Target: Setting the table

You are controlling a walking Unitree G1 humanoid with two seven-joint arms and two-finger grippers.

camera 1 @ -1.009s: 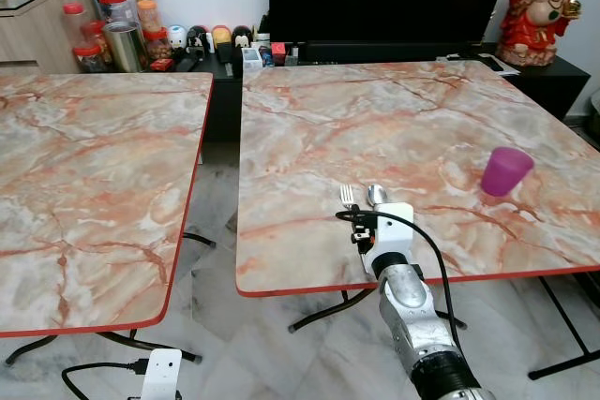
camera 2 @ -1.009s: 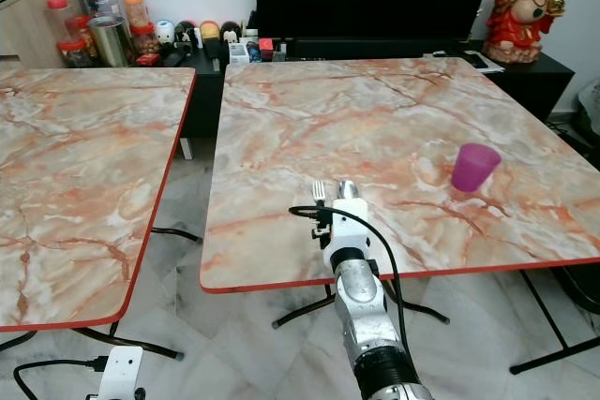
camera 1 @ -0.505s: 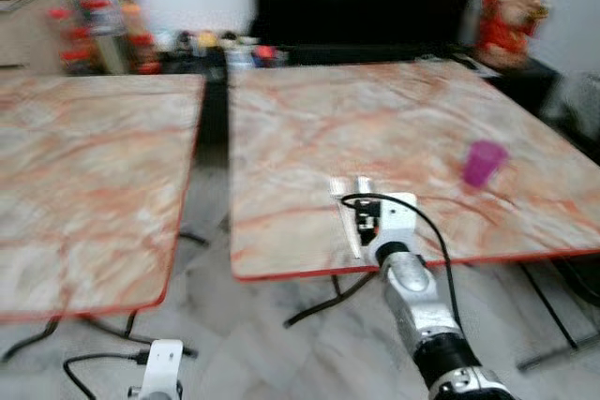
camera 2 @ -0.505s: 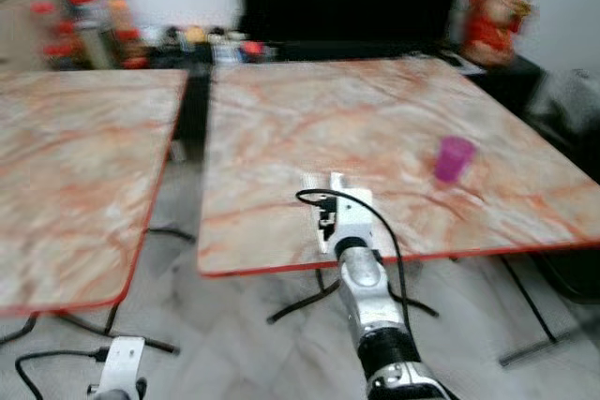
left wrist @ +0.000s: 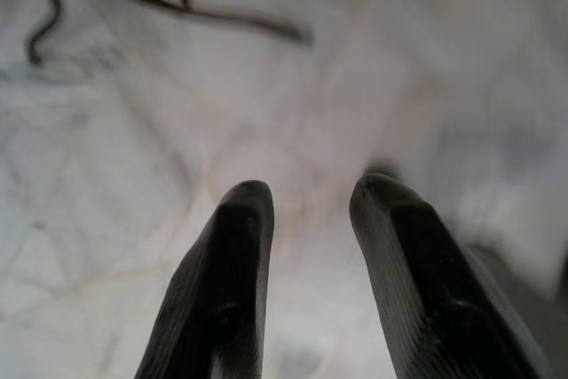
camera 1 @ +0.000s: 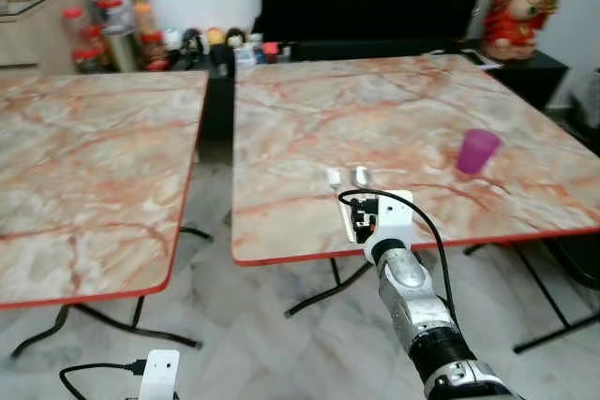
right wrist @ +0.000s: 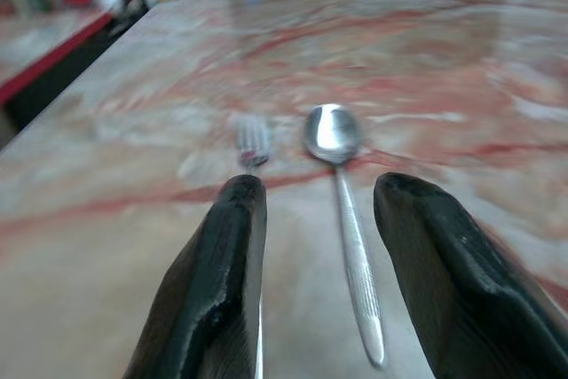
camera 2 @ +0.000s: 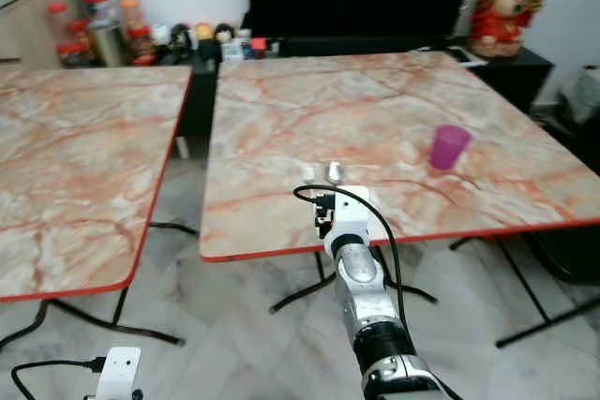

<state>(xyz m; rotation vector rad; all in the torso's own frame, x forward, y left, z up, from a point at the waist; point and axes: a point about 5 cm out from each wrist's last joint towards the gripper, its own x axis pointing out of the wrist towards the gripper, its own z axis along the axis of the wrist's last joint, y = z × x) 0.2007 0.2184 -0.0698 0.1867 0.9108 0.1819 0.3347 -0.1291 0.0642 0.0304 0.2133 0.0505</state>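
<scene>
Thin silver metal fork [right wrist: 253,143] & silver metal spoon [right wrist: 340,155] lie flat, side by side, near front edge of the marble-pattern bench w/ red rim [camera 1: 394,128], heads pointing away from the robot, handles toward the edge. Fork on robot's left, spoon just beside it on the right, not touching. Spoon bowl faces up, shiny; handle ribbed. Small purple plastic cup [camera 1: 476,151] stands upright further right on same bench, well apart from the cutlery.

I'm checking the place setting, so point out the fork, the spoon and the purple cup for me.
fork [right wrist: 253,141]: right wrist view, on its tines.
spoon [right wrist: 331,130]: right wrist view, on the middle of its bowl.
purple cup [camera 1: 477,151]: left eye view, on the middle of its side wall.
</scene>
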